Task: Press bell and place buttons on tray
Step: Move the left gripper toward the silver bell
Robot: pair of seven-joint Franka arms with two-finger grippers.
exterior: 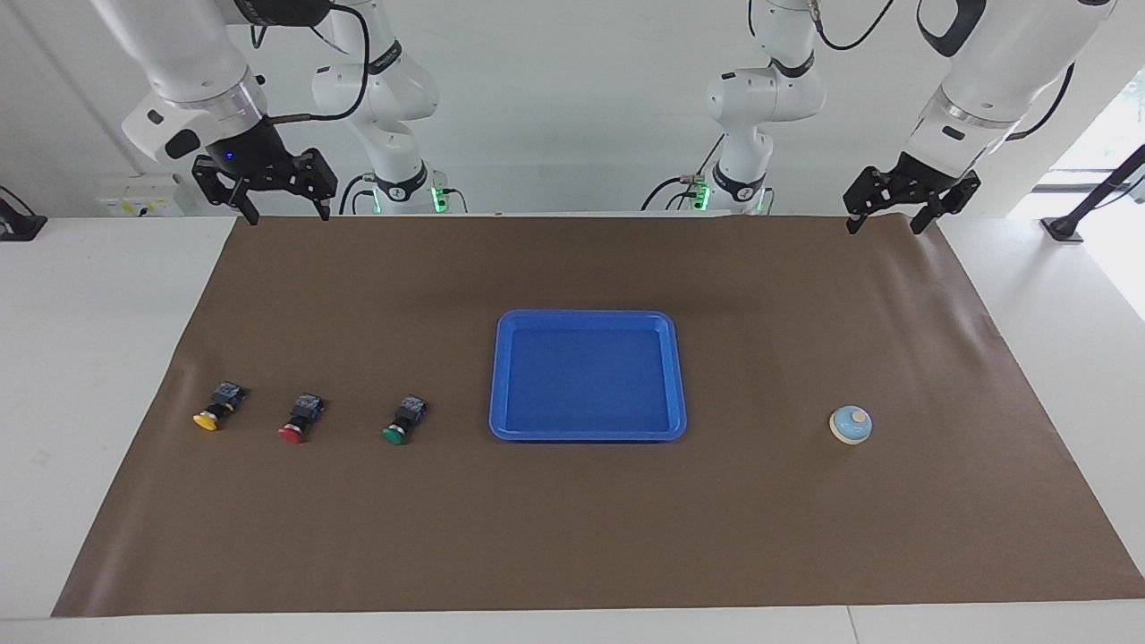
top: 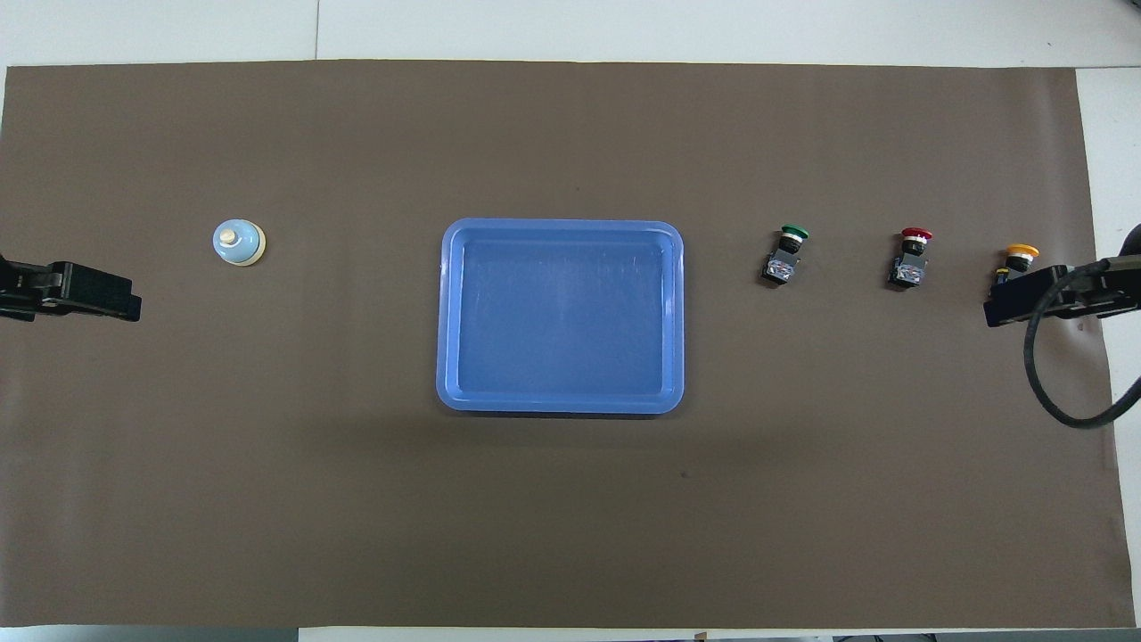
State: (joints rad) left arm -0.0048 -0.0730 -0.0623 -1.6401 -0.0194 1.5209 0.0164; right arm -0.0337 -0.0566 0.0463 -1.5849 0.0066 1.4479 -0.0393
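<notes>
Robot lab; two white arms point(exterior: 188, 80); brown mat point(exterior: 572, 537) on white table point(exterior: 89, 358).

A white desk point(exterior: 107, 376) has a big brown mat point(exterior: 572, 537) spread flat on it. A blue tray point(exterior: 501, 376) lies on the middle of the mat. Toward the right arm's end sit three small buttons in a row, all tipped on their sides. The green button point(exterior: 402, 422) is closest to the tray, then the red button point(exterior: 300, 419), then the yellow button point(exterior: 217, 408). Toward the left arm's end, well apart from the tray, a little light blue bell point(exterior: 850, 425) stands upright.
</notes>
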